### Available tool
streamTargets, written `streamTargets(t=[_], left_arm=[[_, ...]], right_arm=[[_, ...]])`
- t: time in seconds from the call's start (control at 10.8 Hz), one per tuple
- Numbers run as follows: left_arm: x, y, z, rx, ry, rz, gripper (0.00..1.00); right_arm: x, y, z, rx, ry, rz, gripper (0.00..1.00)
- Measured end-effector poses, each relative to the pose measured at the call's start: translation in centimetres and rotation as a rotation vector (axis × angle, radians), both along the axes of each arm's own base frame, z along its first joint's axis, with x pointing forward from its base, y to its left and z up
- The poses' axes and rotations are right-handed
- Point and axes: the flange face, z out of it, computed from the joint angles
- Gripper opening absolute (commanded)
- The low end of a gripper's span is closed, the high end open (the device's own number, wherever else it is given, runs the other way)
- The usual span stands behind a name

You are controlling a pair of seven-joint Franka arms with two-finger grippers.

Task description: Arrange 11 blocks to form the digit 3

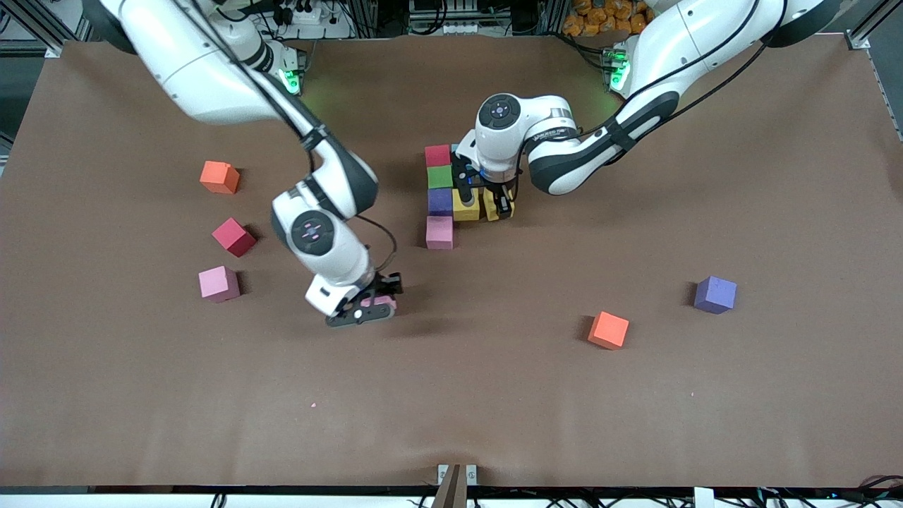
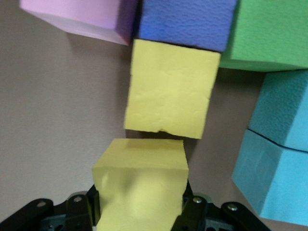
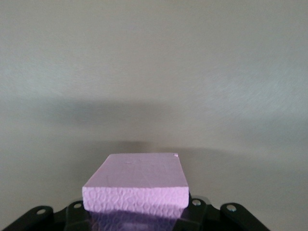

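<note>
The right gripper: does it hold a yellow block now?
No, the right gripper is shut on a pink block; the yellow block is in the left gripper.

We see our left gripper [image 2: 140, 211] clamped on a yellow block [image 2: 142, 180], just beside a second yellow block [image 2: 169, 86] that touches a purple block [image 2: 185, 21]. Pink [image 2: 77, 14], green [image 2: 272, 31] and two cyan blocks [image 2: 279, 149] surround them.

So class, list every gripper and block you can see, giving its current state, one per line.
left gripper: shut on yellow block
right gripper: shut on pink block
placed column: red, green, purple, pink
loose blocks: resting on table
</note>
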Motion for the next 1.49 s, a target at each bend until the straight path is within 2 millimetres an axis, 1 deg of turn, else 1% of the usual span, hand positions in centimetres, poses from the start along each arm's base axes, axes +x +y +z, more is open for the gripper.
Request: streamTargets(t=[0.19, 0.46, 0.65, 0.84, 0.93, 1.21, 1.49], left_arm=[[-0.6, 0.0, -0.4, -0.005, -0.011, -0.026, 0.44], [-1.3, -0.1, -0.7, -0.001, -0.020, -0.054, 0.44], [-1.7, -0.1, -0.9, 0.001, -0.019, -0.066, 0.44], [-2.0, -0.3, -1.0, 0.001, -0.036, -0.090, 0.44], [-1.9, -0.3, -1.2, -0.001, -0.044, -0.099, 0.44], [-1.6, 0.0, -2.1, -0.010, -0.051, -0.111, 0.45], [-1.8, -0.7, -2.1, -0.007, -0.061, -0.129, 0.45]], right_arm=[[-1.7, 2.7, -0.6, -0.002, 0.009, -0.088, 0.41], [-3.4, 5.0, -1.6, 0.015, 0.037, -0.189, 0.41], [-3.8, 5.9, -2.2, 0.024, 0.021, -0.227, 0.41], [-3.9, 6.0, -3.0, 0.022, 0.023, -0.244, 0.41], [-4.2, 6.3, -3.4, 0.020, 0.028, -0.252, 0.41], [-6.1, 8.4, -4.6, 0.005, 0.036, -0.231, 0.41], [-6.7, 8.8, -5.4, -0.019, 0.025, -0.199, 0.41]])
